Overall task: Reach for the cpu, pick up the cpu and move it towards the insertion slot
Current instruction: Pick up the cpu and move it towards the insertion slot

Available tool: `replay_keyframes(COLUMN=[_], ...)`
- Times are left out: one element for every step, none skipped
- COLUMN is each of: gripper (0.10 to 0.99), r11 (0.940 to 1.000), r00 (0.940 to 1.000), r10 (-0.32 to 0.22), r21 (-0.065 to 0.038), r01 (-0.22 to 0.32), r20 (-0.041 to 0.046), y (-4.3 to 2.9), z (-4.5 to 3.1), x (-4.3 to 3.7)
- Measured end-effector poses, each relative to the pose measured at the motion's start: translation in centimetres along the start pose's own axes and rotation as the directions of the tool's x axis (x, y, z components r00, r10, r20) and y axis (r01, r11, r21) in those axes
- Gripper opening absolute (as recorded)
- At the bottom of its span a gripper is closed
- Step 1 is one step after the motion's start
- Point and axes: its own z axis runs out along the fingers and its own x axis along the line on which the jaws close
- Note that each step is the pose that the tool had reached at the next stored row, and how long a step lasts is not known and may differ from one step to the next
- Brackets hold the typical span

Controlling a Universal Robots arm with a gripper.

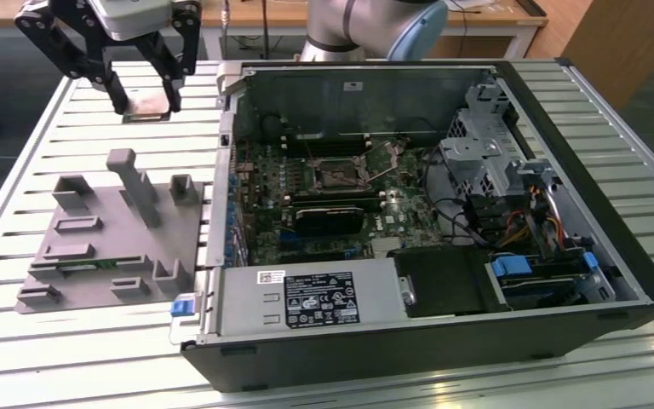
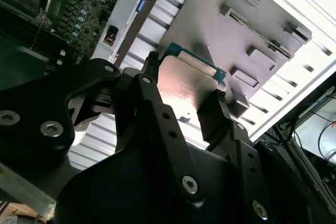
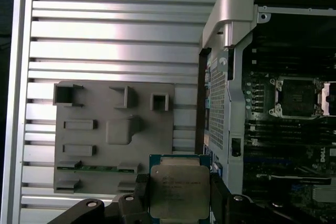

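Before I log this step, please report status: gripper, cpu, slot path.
Gripper shut on cpu, raised over slatted table. Insertion slot open in case. Nothing seen blocking.

— Path clear?
— I've got the gripper (image 1: 146,109) high over the slatted table (image 1: 31,153), cpu (image 3: 180,191) clamped. Case wall (image 1: 222,170) stands between us and the insertion slot (image 1: 335,175).
— Above the socket?
— Open; cables (image 1: 475,223) sit well aside.

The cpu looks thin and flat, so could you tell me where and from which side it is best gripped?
By two opposite edges, coming from above its flat face. The cpu is a thin square plate with no handle, so only its rim gives purchase. The gripper holds it just that way, one finger on each side, above the grey tray.
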Motion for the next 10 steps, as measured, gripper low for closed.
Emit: replay_keyframes(gripper=[0.545, 0.545, 0.545, 0.545, 0.545, 0.545, 0.545, 0.545, 0.545, 0.545], r11=[1.0000, 1.0000, 1.0000, 1.0000, 1.0000, 1.0000, 1.0000, 1.0000, 1.0000, 1.0000], r00=[1.0000, 1.0000, 1.0000, 1.0000, 1.0000, 1.0000, 1.0000, 1.0000, 1.0000, 1.0000], r10=[0.000, 0.000, 0.000, 0.000, 0.000, 0.000, 0.000, 0.000, 0.000, 0.000], r21=[0.000, 0.000, 0.000, 0.000, 0.000, 0.000, 0.000, 0.000, 0.000, 0.000], r01=[0.000, 0.000, 0.000, 0.000, 0.000, 0.000, 0.000, 0.000, 0.000, 0.000], r20=[0.0000, 0.0000, -0.0001, 0.0000, 0.0000, -0.0001, 0.0000, 0.0000, 0.0000, 0.0000], y=[-0.01, -0.01, -0.01, -0.01, -0.02, -0.02, -0.02, -0.02, -0.03, -0.03], z=[0.00, 0.00, -0.01, 0.00, 0.00, -0.01, 0.00, 0.00, 0.00, 0.00], x=[-0.14, -0.28, -0.42, -0.56, -0.69, -0.82, -0.95, -1.09, -1.23, -1.40])
